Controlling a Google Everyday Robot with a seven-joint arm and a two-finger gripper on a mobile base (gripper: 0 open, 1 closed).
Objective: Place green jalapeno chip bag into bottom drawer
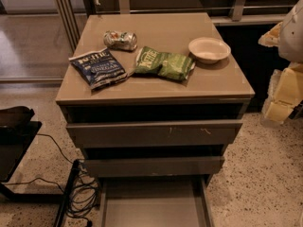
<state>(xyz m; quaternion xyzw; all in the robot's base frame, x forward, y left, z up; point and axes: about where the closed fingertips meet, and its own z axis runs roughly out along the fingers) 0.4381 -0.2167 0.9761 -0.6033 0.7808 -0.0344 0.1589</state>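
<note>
Speckled floor, grey cabinet point(215, 82), and the green bag point(163, 63) lay flat on top between a blue bag point(98, 68) and a bowl point(209, 49). Bottom drawer point(154, 207) sat pulled out near the floor, presumably so the bag could drop straight in. Gripper point(284, 86) hung at the right edge, well apart from the bag, holding nothing I could see, and it was wide open.

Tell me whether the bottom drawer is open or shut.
Open: the bottom drawer is pulled out well past the two drawers above, its flat floor exposed. The tool sits at the right edge, beside the cabinet.
</note>
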